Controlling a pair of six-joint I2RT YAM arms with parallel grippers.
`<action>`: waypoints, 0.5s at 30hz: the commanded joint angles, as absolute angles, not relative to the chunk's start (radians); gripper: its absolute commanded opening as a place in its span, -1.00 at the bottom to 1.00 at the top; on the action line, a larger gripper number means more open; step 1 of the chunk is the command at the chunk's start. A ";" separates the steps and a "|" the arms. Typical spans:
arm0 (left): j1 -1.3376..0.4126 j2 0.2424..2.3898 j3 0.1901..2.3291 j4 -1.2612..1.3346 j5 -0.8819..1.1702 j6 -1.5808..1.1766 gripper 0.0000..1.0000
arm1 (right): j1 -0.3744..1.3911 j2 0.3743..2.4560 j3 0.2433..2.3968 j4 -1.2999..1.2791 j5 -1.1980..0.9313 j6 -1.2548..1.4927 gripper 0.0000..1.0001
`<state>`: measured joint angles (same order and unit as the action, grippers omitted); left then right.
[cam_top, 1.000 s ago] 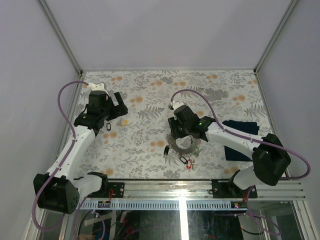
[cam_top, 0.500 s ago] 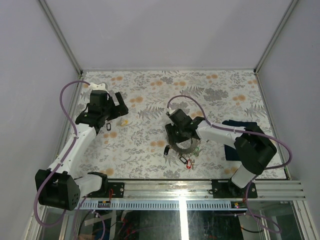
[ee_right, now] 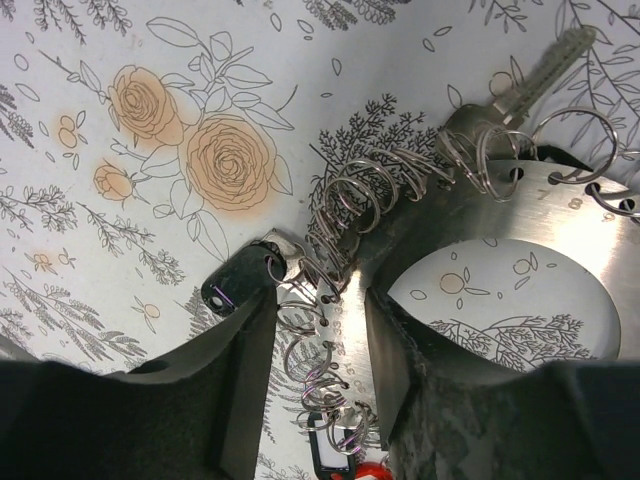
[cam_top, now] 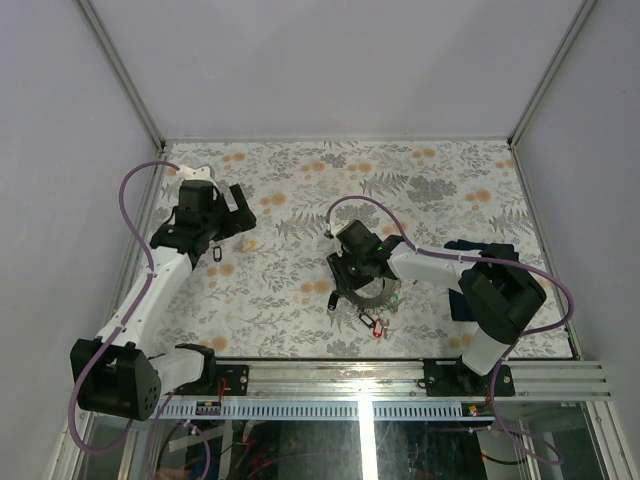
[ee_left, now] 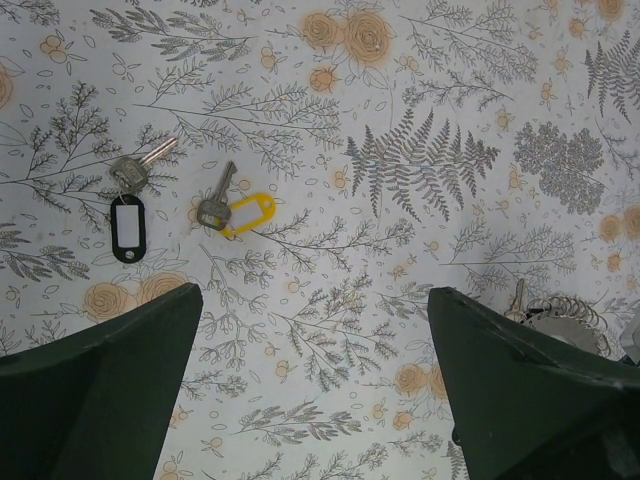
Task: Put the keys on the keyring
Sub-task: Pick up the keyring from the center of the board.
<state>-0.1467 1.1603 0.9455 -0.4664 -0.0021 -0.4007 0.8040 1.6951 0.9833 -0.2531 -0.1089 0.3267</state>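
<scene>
The keyring (cam_top: 375, 293) is a grey toothed ring lying at front centre, with several small split rings along its rim. My right gripper (cam_top: 351, 279) is low over its left rim. In the right wrist view the jaws straddle the keyring's band (ee_right: 560, 225), one finger outside and one in the hollow, with my right gripper (ee_right: 320, 370) still parted. A black key head (ee_right: 238, 283) lies by the outer finger. Red and black tags (cam_top: 374, 324) hang at the ring's front. My left gripper (cam_top: 240, 213) is wide open above a black-tagged key (ee_left: 128, 225) and a yellow-tagged key (ee_left: 246, 214).
A dark blue cloth (cam_top: 500, 251) lies at the right, partly under the right arm. Grey walls and metal posts close in the floral table (cam_top: 300, 170). A rail (cam_top: 330, 372) runs along the near edge. The ring's edge shows at the right of the left wrist view (ee_left: 565, 315).
My right gripper has come down onto the keyring's left rim, its elbow folding toward the ring. The left arm has hardly moved.
</scene>
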 commanded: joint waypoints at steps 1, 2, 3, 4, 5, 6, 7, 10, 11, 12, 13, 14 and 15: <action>-0.137 1.157 0.941 -0.428 0.016 -0.377 1.00 | 0.801 1.685 1.010 -0.243 -0.130 0.268 -0.10; -0.136 1.157 0.942 -0.428 0.018 -0.378 1.00 | 0.801 1.690 1.012 -0.249 -0.130 0.267 -0.12; -0.137 1.158 0.942 -0.428 0.020 -0.377 1.00 | 0.801 1.695 1.013 -0.252 -0.129 0.266 -0.14; -0.136 1.160 0.942 -0.428 0.019 -0.377 1.00 | 0.801 1.698 1.012 -0.252 -0.131 0.264 -0.15; -0.135 1.162 0.942 -0.428 0.021 -0.377 1.00 | 0.801 1.700 1.011 -0.253 -0.135 0.263 -0.19; -0.134 1.161 0.942 -0.427 0.023 -0.376 1.00 | 0.800 1.700 1.010 -0.252 -0.137 0.262 -0.22; -0.134 1.162 0.941 -0.427 0.024 -0.376 1.00 | 0.801 1.699 1.008 -0.251 -0.140 0.259 -0.25; -0.134 1.166 0.943 -0.426 0.029 -0.377 1.00 | 0.801 1.700 1.008 -0.245 -0.152 0.255 -0.29; -0.132 1.168 0.944 -0.426 0.031 -0.377 1.00 | 0.801 1.701 1.008 -0.243 -0.153 0.253 -0.29; -0.132 1.168 0.944 -0.426 0.033 -0.377 1.00 | 0.800 1.704 1.008 -0.241 -0.154 0.252 -0.30; -0.132 1.168 0.944 -0.426 0.034 -0.376 1.00 | 0.801 1.708 1.009 -0.241 -0.155 0.250 -0.30; -0.131 1.168 0.944 -0.426 0.033 -0.376 1.00 | 0.801 1.711 1.009 -0.239 -0.154 0.248 -0.30; -0.130 1.168 0.945 -0.426 0.034 -0.376 1.00 | 0.801 1.714 1.011 -0.237 -0.153 0.248 -0.30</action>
